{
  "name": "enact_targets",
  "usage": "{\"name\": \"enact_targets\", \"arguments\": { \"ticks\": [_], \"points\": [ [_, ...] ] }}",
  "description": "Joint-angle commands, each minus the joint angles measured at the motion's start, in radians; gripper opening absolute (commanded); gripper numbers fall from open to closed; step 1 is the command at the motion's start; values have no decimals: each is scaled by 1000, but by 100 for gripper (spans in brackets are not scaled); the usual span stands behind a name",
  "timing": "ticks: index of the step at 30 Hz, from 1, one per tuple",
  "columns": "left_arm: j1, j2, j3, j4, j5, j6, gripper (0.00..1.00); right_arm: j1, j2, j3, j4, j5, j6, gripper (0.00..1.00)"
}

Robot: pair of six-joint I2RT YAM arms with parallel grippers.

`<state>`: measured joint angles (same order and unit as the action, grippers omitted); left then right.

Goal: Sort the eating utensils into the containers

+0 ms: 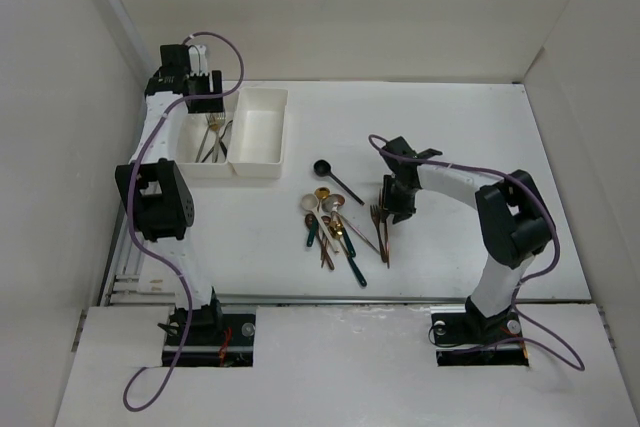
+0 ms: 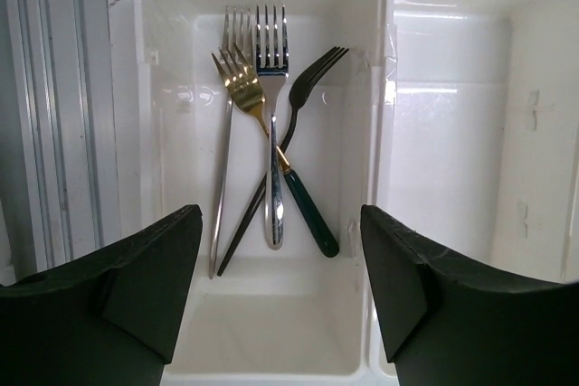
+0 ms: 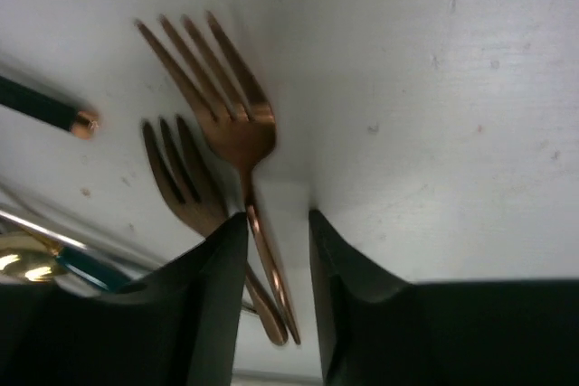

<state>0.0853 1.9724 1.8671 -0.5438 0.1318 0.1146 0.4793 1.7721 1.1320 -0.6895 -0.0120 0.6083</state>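
Note:
Two white bins stand side by side at the back left. The left bin [image 1: 190,162] holds several forks [image 2: 270,88]: silver, black and a gold one with a teal handle. The right bin [image 1: 258,127] looks bare inside. My left gripper [image 1: 205,99] hangs open and empty over the left bin's far end. The loose utensils [image 1: 332,227] lie mid-table, with a black spoon [image 1: 333,177] behind them. My right gripper [image 1: 390,209] is down at the table. Its narrowly open fingers straddle a copper fork's handle [image 3: 237,110], which touches only the left finger. A second copper fork [image 3: 181,178] lies beside it.
A teal handle with a copper tip [image 3: 50,108] and a gold spoon [image 3: 23,259] lie just left of my right gripper. A metal rail [image 2: 54,115] runs along the left bin's outer side. White walls close in the table on the left, back and right.

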Motion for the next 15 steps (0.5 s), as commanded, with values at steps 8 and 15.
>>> {"name": "enact_targets", "arguments": {
  "ticks": [8,15],
  "points": [
    [1,-67,43,-31,60,2,68,8,102,51,-37,84,11,0],
    [-19,-86,67,-82,370,59,68,-15,6,237,-182,402,11,0]
  ]
}}
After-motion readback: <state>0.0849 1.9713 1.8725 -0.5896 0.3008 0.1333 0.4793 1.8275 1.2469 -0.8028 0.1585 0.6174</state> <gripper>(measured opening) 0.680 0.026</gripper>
